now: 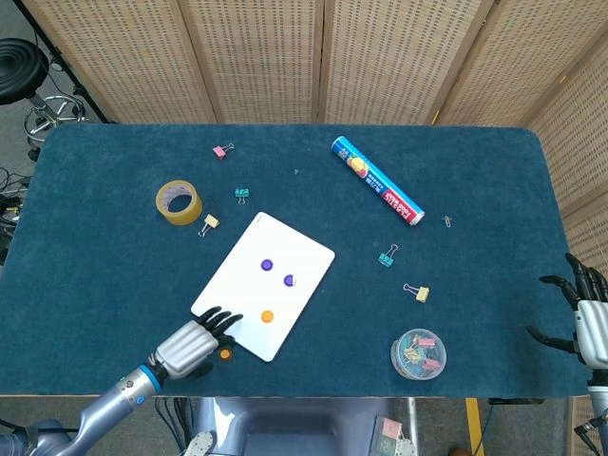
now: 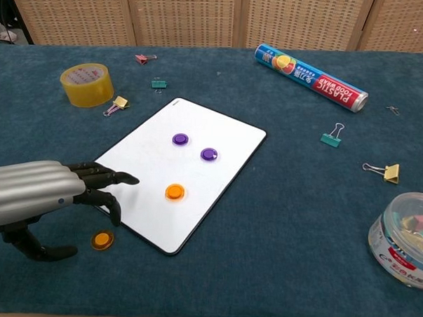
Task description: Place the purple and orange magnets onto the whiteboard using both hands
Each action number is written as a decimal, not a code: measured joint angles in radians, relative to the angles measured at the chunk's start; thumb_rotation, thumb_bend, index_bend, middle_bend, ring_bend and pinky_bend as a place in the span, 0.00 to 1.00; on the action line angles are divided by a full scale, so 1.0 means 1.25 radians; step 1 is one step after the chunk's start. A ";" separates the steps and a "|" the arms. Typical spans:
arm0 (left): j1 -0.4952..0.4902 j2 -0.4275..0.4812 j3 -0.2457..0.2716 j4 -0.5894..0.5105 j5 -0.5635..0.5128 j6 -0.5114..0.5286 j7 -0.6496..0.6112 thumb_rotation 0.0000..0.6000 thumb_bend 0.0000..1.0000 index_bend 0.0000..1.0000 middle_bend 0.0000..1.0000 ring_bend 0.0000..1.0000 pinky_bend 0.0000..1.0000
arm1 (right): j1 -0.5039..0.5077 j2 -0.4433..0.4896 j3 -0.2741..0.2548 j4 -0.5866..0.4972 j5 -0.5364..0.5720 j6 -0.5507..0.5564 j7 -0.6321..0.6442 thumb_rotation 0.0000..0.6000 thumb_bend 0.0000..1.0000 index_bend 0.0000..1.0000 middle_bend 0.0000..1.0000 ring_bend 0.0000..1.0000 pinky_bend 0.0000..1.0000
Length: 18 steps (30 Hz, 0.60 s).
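Whiteboard [image 1: 263, 285] lies tilted near worktop [image 1: 114, 247] centre, w/ two purple magnets [image 2: 180, 139] [image 2: 209, 154] side by side mid-board & one orange magnet [image 2: 173, 192] on the board at 6 o'clock from them. Second orange magnet [image 2: 102, 239] sits off the board on the blue cloth, just beside the board's near-left edge, at about 7 o'clock from board centre.

Left hand [image 2: 34, 195] hovers over that near-left corner; fingers [image 2: 109, 176] stretched fwd & apart, tips over the white surface, thumb curled down toward the loose orange magnet, apart from it. Holds nothing.

Right hand [image 1: 584, 313] at far right edge of worktop in head view, about 3 o'clock; fingers spread, nothing in them.

Other bits: yellow tape roll [image 1: 179, 202] at 10 o'clock from board, plastic-wrap tube [image 1: 376, 193] at 1 o'clock, clear tub of clips [image 1: 418, 353] at 4 o'clock, binder clips scattered around, e.g. teal one [image 2: 331, 137] and yellow one [image 2: 385, 171] to the right of the board.
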 measured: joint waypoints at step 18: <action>0.000 -0.023 -0.012 0.005 -0.025 -0.024 0.025 1.00 0.34 0.39 0.00 0.00 0.00 | -0.001 0.001 0.000 0.000 0.001 -0.001 0.003 1.00 0.00 0.27 0.00 0.00 0.00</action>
